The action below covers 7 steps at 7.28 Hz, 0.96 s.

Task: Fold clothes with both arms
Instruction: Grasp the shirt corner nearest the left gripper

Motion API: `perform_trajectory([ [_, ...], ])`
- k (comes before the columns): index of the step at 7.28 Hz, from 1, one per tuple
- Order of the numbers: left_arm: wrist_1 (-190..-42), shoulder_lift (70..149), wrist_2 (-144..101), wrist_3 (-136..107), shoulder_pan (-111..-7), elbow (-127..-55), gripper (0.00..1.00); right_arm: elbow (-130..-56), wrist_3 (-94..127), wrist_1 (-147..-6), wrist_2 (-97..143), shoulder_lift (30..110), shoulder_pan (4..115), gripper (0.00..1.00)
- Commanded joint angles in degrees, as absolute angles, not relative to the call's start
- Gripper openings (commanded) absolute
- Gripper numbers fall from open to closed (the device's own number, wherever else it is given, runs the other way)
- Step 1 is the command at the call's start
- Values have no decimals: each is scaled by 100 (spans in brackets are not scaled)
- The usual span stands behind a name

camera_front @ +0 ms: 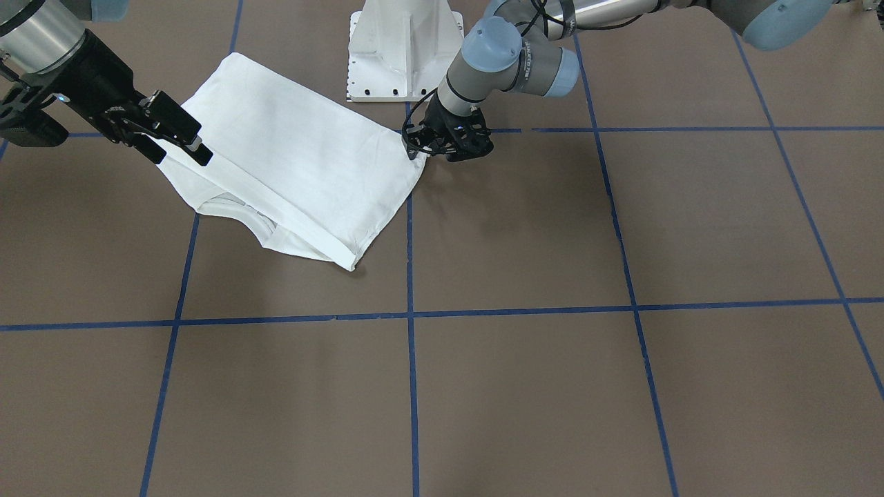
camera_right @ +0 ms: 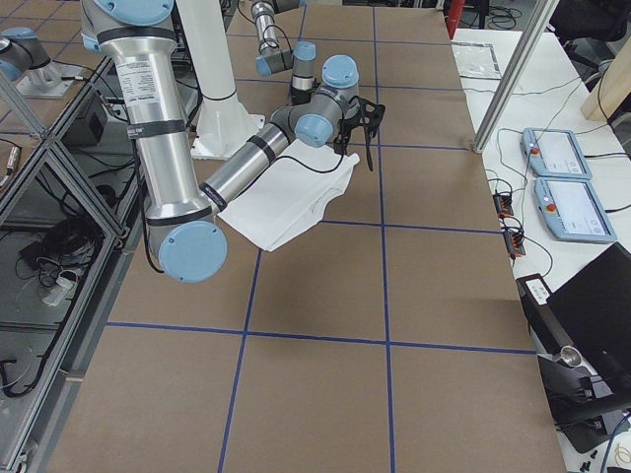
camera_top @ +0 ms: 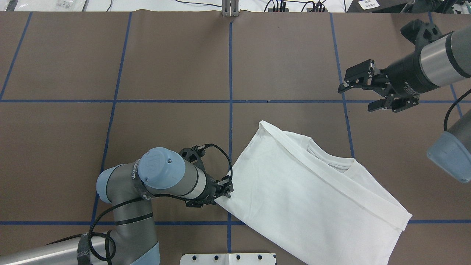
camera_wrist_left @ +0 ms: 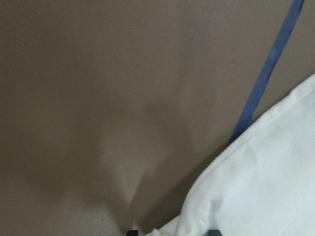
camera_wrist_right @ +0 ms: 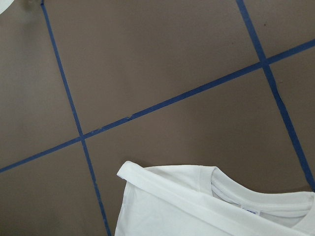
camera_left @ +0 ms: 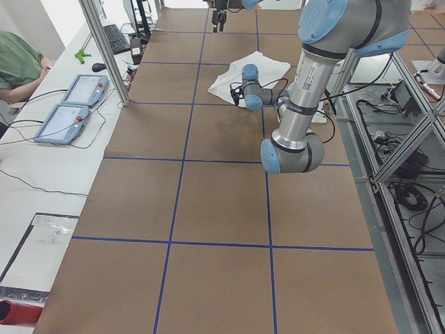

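Note:
The white T-shirt [camera_front: 297,159] lies folded on the brown table, near the robot's base; it also shows in the overhead view [camera_top: 294,191]. Its ribbed collar [camera_wrist_right: 256,194] and small neck label [camera_wrist_right: 251,212] face the far side. The black text is hidden. My left gripper [camera_top: 225,194] is down at the shirt's near left corner [camera_front: 418,150]. In the left wrist view white cloth [camera_wrist_left: 266,187] lies between two slivers of fingertip, and I cannot tell if the jaws grip it. My right gripper [camera_top: 357,98] is open and empty, raised beyond the shirt's far right side.
The white pedestal base [camera_front: 404,55] stands just behind the shirt. Blue tape lines [camera_top: 230,110] grid the table. In the left side view an operator [camera_left: 17,62] sits at a side bench with two tablets [camera_left: 73,104].

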<state>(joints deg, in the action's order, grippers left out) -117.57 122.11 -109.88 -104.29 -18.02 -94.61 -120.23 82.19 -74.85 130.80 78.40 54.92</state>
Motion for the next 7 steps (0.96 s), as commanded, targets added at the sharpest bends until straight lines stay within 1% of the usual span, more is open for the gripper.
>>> perform_trajectory([
  [1, -11760, 12234, -10995, -10433, -1802, -9475, 0, -12023, 8218, -7488, 13087, 7849, 5511, 100],
  [4, -11707, 12199, -11022, -10415, -1811, -9545, 0, -12023, 8218, -7488, 13078, 7849, 5537, 100],
  [7, -11602, 12164, -11004, -10241, -2449, -9501, 0, -11989, 8218, -7488, 12955, 7849, 5537, 100],
])
